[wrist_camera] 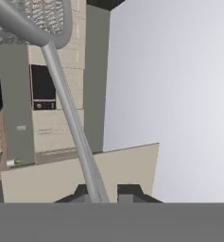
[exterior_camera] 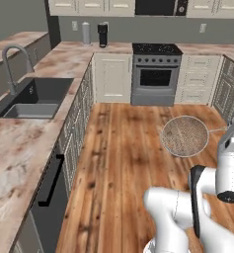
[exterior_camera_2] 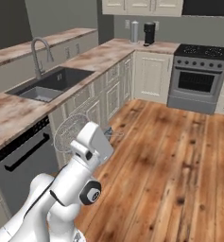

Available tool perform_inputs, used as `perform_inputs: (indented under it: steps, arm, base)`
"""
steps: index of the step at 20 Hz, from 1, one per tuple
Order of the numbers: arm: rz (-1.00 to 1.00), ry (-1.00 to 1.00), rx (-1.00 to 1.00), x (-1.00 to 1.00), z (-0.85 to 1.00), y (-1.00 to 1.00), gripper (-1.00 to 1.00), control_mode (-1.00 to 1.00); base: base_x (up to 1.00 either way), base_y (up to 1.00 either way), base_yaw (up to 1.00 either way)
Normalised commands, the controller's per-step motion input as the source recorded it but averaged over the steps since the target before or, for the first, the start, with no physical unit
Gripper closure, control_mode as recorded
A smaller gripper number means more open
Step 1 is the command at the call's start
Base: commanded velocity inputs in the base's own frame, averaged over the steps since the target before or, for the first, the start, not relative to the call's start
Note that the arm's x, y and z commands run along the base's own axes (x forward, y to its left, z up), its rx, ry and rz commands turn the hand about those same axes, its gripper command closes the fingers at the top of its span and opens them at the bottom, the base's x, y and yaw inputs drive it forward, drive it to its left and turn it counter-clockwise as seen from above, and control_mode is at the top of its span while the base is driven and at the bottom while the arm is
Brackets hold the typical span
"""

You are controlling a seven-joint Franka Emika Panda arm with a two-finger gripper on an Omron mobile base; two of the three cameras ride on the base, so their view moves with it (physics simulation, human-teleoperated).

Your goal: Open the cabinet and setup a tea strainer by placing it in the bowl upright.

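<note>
The robot's hand is squeezed almost shut on the thin wire handle of the tea strainer, and the two dark fingers pinch it down near its end. The round mesh basket sticks out away from the hand and hangs in the air above the wooden floor, touching nothing. In the right base view the strainer sits just past the white arm, near the low doors under the bench that has the sink. I can't see the red bowl from here, so I can't tell how far away it is. I think the job now is to carry the strainer to the bowl. To do that well, the robot should go slowly, keep a tight hold so the long handle doesn't twist, and keep the basket level and away from the bench edge.
</note>
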Motion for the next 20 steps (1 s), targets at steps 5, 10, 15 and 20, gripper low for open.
perform_inputs:
  steps: [5, 10, 15, 20]
  arm:
    - [0.0, 0.0, 0.0, 0.0, 0.0, 0.0, 1.0, 1.0]
    - [0.0, 0.0, 0.0, 0.0, 0.0, 0.0, 1.0, 1.0]
    - [0.0, 0.0, 0.0, 0.0, 0.0, 0.0, 1.0, 1.0]
    - [0.0, 0.0, 0.0, 0.0, 0.0, 0.0, 1.0, 1.0]
  base:
    - [0.61, 0.27, 0.0]
    - [0.76, 0.2, -0.02]
    - [1.0, -0.01, -0.13]
    - [1.0, -0.01, -0.18]
